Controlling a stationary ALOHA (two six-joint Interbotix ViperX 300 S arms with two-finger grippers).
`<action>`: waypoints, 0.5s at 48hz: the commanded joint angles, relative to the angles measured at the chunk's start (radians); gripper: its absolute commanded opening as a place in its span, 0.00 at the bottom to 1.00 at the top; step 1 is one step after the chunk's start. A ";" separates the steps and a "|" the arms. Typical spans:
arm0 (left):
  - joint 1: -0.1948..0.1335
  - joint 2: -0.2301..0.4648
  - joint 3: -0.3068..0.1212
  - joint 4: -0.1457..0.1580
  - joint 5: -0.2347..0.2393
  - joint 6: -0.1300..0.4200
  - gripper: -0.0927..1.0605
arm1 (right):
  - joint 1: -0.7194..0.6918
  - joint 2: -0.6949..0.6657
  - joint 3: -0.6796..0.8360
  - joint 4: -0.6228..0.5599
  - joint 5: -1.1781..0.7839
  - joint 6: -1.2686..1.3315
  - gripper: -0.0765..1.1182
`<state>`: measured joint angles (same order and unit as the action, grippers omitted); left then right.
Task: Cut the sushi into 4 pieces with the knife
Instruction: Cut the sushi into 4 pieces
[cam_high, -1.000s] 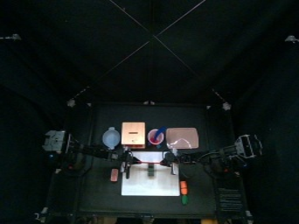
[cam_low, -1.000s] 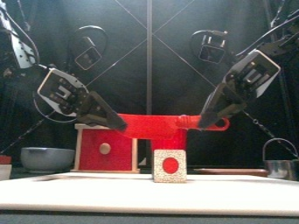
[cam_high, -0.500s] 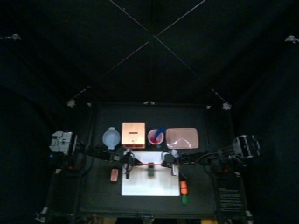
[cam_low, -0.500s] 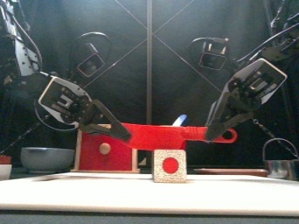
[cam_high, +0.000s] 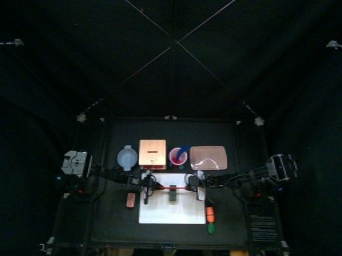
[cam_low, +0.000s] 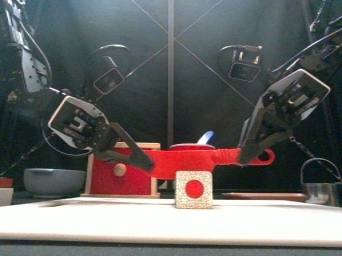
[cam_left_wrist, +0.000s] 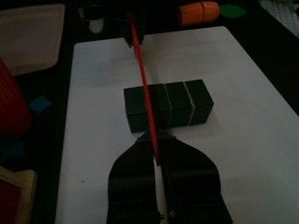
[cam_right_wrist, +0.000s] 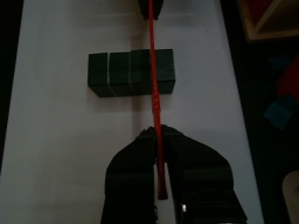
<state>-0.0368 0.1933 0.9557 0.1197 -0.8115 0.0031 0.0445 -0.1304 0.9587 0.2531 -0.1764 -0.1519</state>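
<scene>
Got flat red toy knife (cam_low: 187, 156) pinched between left gripper (cam_low: 134, 152) and right gripper (cam_low: 245, 152), mid-frame. Lower it level onto a seam of dark green blocky sushi roll (cam_left_wrist: 170, 105).

Light is dim overall; the black curtains (cam_high: 80, 60) swallow it. From above, only the white cutting board (cam_high: 167, 212) glows, nearly washed out. In wrist views it lies dull and evenly lit.

The sushi roll (cam_low: 195, 189) lies on the cutting board (cam_high: 167, 212) with the knife (cam_low: 187, 158) crossing above it, and behind the board stand, left to right, bowl (cam_high: 126, 158), wooden box (cam_high: 152, 154), cup (cam_high: 179, 156) and tray (cam_high: 209, 158).
</scene>
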 joint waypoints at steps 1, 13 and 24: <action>-0.005 -0.005 -0.052 0.000 -0.021 0.003 0.27 | -0.018 -0.015 -0.018 0.000 -0.012 -0.003 0.12; -0.005 0.041 -0.051 -0.020 -0.021 0.002 0.27 | -0.014 0.025 -0.025 0.009 -0.012 -0.003 0.12; -0.005 0.107 -0.063 -0.058 -0.018 0.003 0.27 | -0.017 0.127 -0.043 0.031 -0.012 -0.003 0.12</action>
<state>-0.0368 0.2976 0.9311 0.0690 -0.8176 0.0031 0.0399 -0.0184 0.9526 0.2777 -0.1764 -0.1534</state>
